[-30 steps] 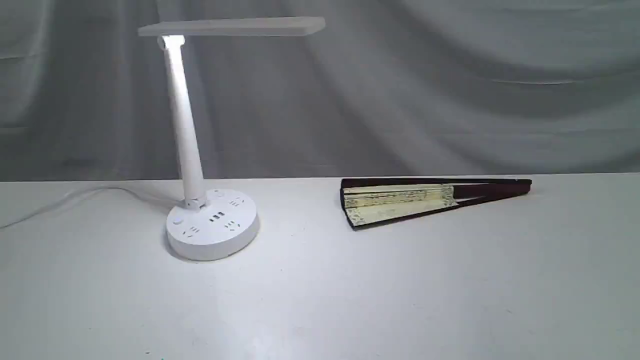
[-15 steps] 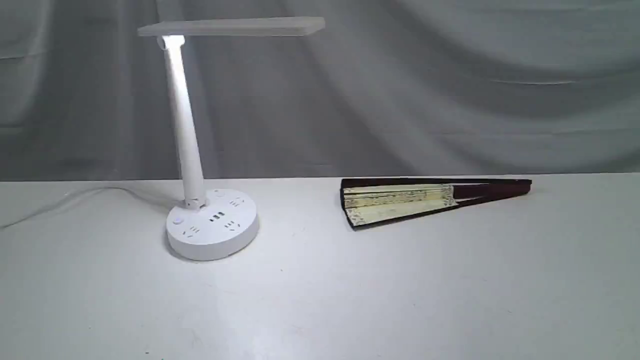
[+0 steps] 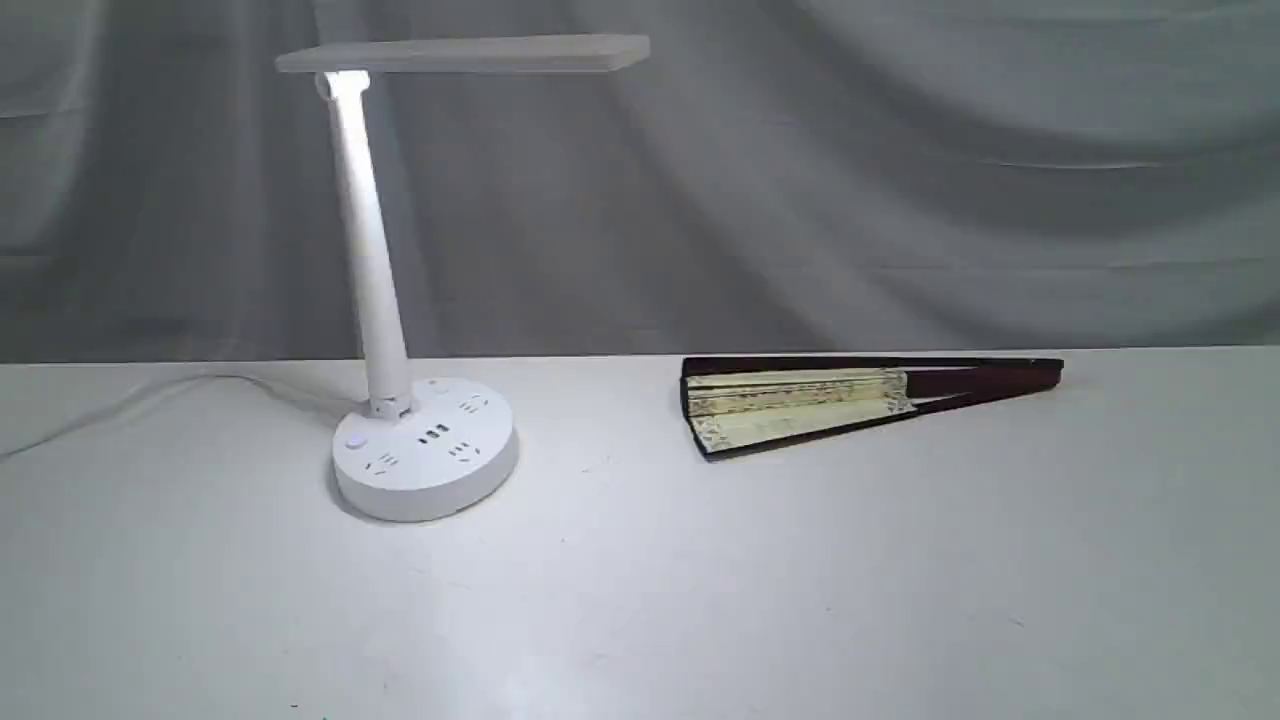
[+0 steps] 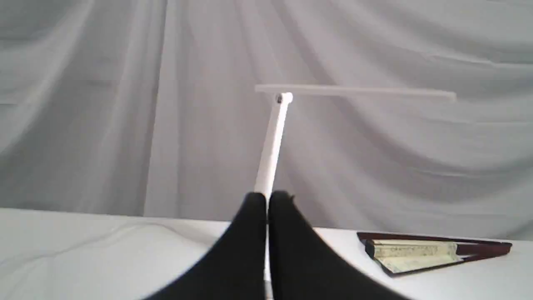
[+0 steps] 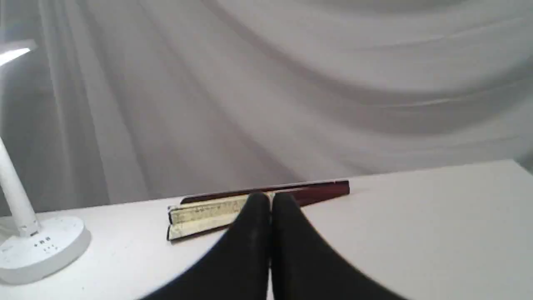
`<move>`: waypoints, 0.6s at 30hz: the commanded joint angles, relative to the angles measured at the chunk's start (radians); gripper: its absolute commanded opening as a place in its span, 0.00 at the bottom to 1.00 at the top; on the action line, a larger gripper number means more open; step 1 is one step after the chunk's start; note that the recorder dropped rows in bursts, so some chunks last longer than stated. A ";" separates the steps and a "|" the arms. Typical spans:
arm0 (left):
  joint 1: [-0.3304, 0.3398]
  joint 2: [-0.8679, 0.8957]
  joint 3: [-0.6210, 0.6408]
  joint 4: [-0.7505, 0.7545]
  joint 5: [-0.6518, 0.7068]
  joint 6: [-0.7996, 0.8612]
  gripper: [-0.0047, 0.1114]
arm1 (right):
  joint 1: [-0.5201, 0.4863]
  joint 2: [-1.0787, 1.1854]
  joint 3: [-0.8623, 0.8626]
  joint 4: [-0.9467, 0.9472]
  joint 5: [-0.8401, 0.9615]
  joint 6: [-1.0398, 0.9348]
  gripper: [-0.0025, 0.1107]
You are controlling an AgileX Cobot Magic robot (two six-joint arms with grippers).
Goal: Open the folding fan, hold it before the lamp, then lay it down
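The folding fan (image 3: pixel 860 400) lies nearly closed on the white table (image 3: pixel 700 600), right of centre, its cream leaf toward the lamp and its maroon guards pointing right. The white lamp (image 3: pixel 400 440) stands at the left with its head lit. Neither gripper shows in the exterior view. In the left wrist view my left gripper (image 4: pixel 267 199) is shut and empty, far short of the lamp (image 4: pixel 275 137), with the fan (image 4: pixel 429 254) off to one side. In the right wrist view my right gripper (image 5: pixel 270 199) is shut and empty, short of the fan (image 5: pixel 208 214).
A white cable (image 3: pixel 130 400) runs from the lamp's base to the table's left edge. A grey draped curtain (image 3: pixel 800 180) hangs behind the table's far edge. The lamp's round base (image 5: pixel 37 250) shows in the right wrist view.
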 commanded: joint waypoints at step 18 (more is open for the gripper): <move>0.001 0.506 -0.002 -0.040 -0.023 0.023 0.26 | -0.006 0.566 -0.108 0.000 -0.076 -0.001 0.30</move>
